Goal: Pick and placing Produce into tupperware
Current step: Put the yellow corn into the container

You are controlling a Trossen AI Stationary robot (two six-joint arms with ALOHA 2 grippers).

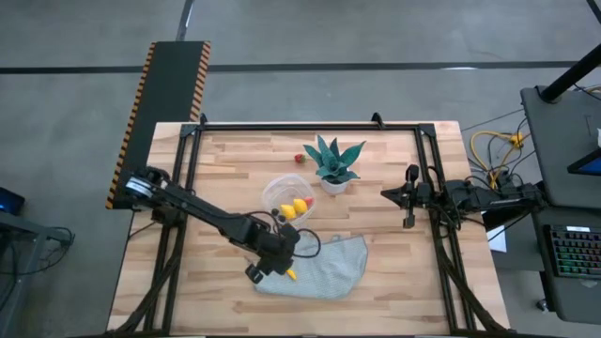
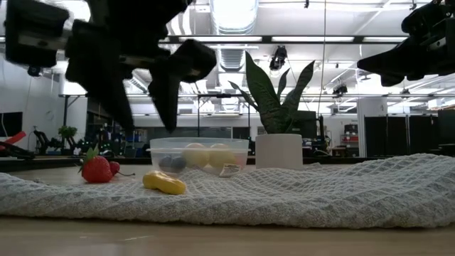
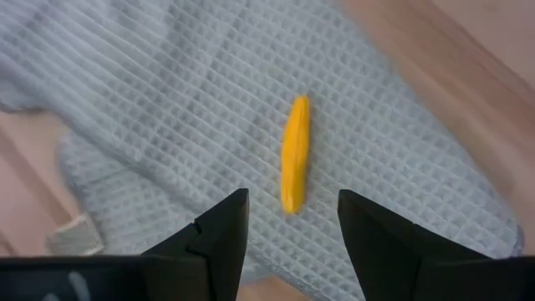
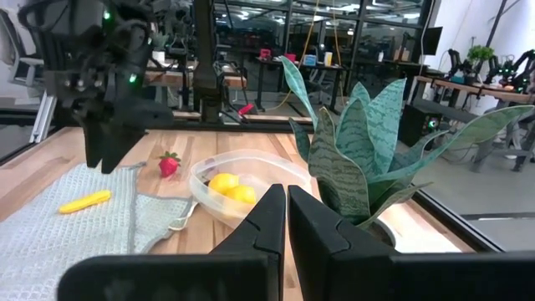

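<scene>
A long yellow toy fruit [image 3: 294, 153] lies on the grey cloth [image 1: 324, 268]; it also shows in the low view [image 2: 164, 183]. My left gripper [image 3: 292, 209] hovers above it, open, with a finger to either side and touching nothing. The clear round tupperware [image 1: 289, 200] stands on the wood just beyond the cloth. It holds yellow ovals [image 4: 234, 189] and a dark round piece [image 2: 173, 163]. A red strawberry [image 1: 300, 159] lies on the table near the plant. My right gripper [image 4: 284, 209] waits, shut, at the table's right side.
The teal spiky plant in its white pot [image 1: 333, 167] stands right of the tupperware, between it and my right arm [image 1: 451, 195]. The cloth covers the near middle of the table. Bare wood [image 1: 225, 160] shows to the left and at the far side.
</scene>
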